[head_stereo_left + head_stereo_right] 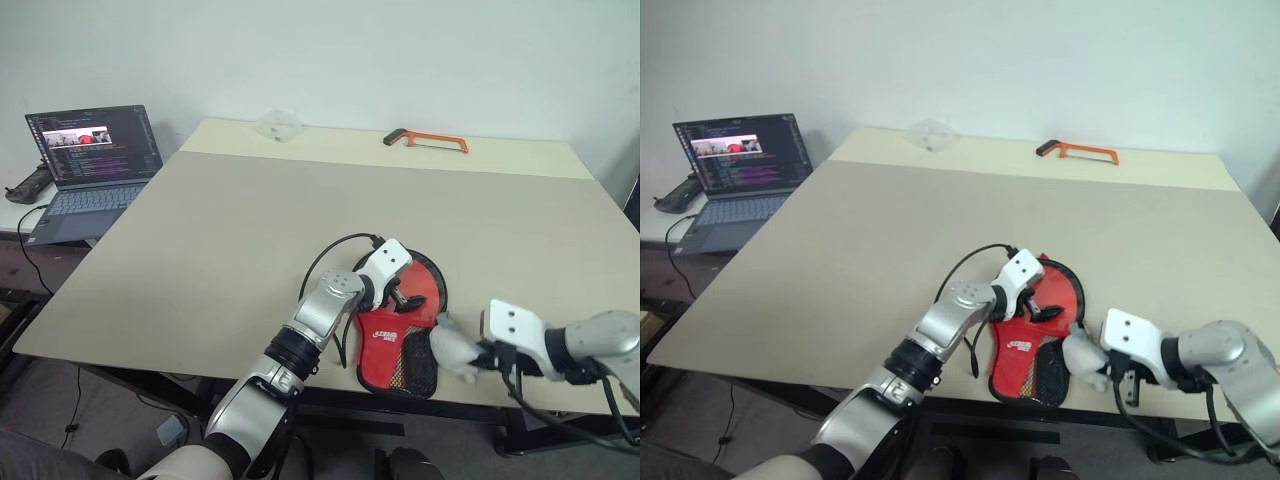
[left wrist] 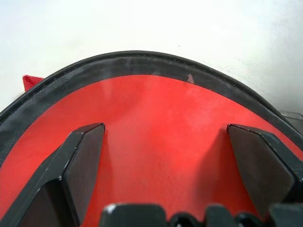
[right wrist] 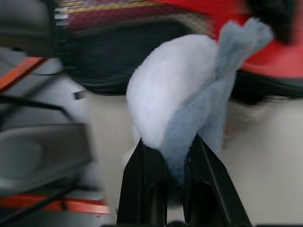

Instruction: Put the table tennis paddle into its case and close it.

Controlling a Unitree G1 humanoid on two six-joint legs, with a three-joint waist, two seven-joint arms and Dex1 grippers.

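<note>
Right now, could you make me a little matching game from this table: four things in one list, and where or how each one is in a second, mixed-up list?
Things:
1. hacksaw
2. laptop
3. case
4. plush toy

Places or states:
A. pinched in the right gripper
B. on the side table at the robot's left, screen lit
C. at the table's far edge
D. red face up at the near edge, under the open left gripper

Pairs: 1-C, 2-B, 3-D, 4-A
</note>
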